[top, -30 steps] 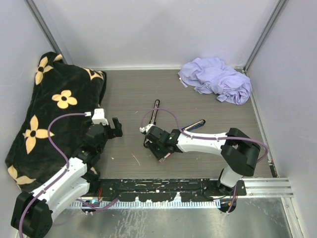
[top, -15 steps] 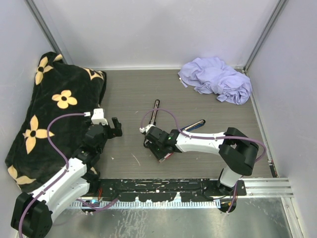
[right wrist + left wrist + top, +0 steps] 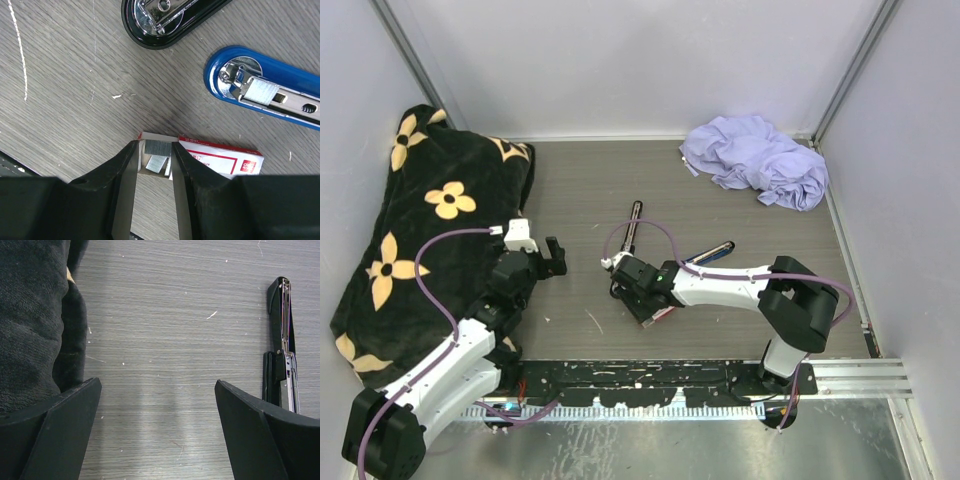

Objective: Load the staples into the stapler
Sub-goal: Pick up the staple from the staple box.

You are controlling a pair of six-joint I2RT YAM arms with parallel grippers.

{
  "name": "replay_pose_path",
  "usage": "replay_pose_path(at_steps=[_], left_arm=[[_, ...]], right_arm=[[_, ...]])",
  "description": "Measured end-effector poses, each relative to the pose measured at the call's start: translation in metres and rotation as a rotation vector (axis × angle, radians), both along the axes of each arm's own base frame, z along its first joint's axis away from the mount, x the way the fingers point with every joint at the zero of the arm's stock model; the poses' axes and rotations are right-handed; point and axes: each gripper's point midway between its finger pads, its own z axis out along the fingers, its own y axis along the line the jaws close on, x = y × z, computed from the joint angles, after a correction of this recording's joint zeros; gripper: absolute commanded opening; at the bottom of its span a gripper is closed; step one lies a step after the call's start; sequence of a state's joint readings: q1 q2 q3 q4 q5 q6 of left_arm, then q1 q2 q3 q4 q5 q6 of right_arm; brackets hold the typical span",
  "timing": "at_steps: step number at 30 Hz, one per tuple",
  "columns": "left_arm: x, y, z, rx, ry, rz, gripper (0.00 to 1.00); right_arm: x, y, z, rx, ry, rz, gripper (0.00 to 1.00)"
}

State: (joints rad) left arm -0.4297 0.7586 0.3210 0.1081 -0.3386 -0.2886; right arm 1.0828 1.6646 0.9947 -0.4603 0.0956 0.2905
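Observation:
The staples box (image 3: pixel 220 159), white with a red label, lies on the table with its end open and silver staple strips (image 3: pixel 156 165) showing in the tray. My right gripper (image 3: pixel 154 146) has its fingers closed narrowly at that open end, with a staple strip spanning the gap between them. In the top view the gripper (image 3: pixel 638 288) covers most of the box (image 3: pixel 660 314). A blue stapler (image 3: pixel 265 92) and a black stapler (image 3: pixel 165 20) lie open just beyond. My left gripper (image 3: pixel 157 390) is open and empty over bare table, with the black stapler (image 3: pixel 282 355) to its right.
A black blanket with yellow flowers (image 3: pixel 430 210) covers the left side, and its edge shows in the left wrist view (image 3: pixel 30 315). A crumpled lilac cloth (image 3: pixel 755 160) lies at the back right. Grey walls enclose the table.
My right arm has stayed almost still over the staples box. The left arm has not moved.

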Motion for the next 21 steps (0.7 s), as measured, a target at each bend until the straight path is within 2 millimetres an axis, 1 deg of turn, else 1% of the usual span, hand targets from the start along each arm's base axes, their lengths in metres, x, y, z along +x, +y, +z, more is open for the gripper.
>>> replay_pose_path(at_steps=[5,9,21], left_arm=[[0.0001,0.0009,-0.0001,0.009,-0.001,0.000,0.99],[-0.0005,0.0020,-0.0001,0.013,-0.004,0.003,0.99],[-0.0012,0.0033,-0.0006,0.016,-0.007,0.006,0.99]], right_arm=[[-0.0004,-0.0036,0.0004,-0.021,-0.003,-0.003,0.38],[-0.0009,-0.0055,-0.0010,-0.033,0.001,-0.004,0.35],[-0.0019,-0.0073,-0.0034,-0.059,0.012,-0.003,0.37]])
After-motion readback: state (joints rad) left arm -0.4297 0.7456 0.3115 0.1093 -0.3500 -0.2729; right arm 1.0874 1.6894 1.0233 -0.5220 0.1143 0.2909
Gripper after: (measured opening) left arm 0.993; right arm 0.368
